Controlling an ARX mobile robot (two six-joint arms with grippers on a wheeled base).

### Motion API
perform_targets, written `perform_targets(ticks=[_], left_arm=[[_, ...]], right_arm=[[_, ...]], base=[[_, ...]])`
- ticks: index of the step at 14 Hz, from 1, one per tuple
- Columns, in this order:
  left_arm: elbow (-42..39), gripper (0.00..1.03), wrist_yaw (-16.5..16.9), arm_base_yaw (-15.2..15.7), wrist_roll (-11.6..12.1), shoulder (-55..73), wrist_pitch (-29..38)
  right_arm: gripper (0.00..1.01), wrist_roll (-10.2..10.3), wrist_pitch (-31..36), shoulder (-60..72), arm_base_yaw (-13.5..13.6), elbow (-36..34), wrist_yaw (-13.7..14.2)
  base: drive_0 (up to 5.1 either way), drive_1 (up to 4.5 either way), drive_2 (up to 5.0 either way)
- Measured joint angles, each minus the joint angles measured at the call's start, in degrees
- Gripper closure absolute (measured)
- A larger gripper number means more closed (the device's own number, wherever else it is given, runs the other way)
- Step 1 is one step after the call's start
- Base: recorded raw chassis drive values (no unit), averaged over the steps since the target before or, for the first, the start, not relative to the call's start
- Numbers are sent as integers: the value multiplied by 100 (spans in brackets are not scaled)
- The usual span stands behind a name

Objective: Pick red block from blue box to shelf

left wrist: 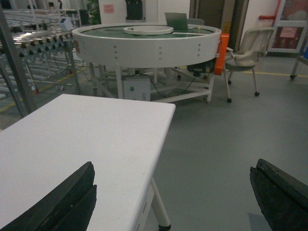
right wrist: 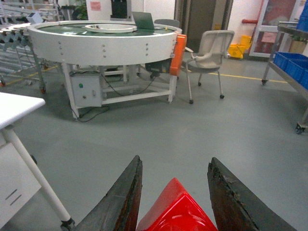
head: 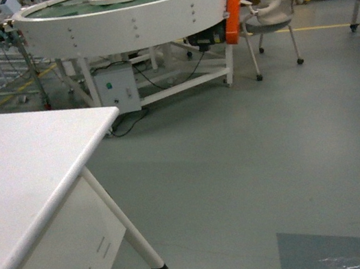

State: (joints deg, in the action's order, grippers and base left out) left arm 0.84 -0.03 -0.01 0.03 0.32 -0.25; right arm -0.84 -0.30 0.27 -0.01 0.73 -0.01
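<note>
Right gripper (right wrist: pixel 175 202) pinching red block (right wrist: pixel 175 211) over grey floor | left gripper (left wrist: pixel 173 192) spread wide above white table (left wrist: pixel 96 134)

White table (left wrist: pixel 96 139): beneath the left fingers, reaching ahead.
Round conveyor (right wrist: pixel 103 41): well ahead of both fingers.
Beige chair (right wrist: pixel 209 50): just right of conveyor.
Blue crates (right wrist: pixel 292 65): far right of the right fingers.

Even, dimmish overhead indoor light leaves soft shadows under the white rectangular table (head: pixel 25 168), a glare patch on the grey floor (head: pixel 356 260), and blurred near black gripper fingers (left wrist: pixel 62 202).
</note>
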Motion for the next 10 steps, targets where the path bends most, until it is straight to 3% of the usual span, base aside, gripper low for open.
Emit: perform_targets(ticks=[10], left_arm=[[0,5,0,0,0,0,0]], right_arm=[[65,0,0,0,0,0,0]], base=[[-143,-143,-143]])
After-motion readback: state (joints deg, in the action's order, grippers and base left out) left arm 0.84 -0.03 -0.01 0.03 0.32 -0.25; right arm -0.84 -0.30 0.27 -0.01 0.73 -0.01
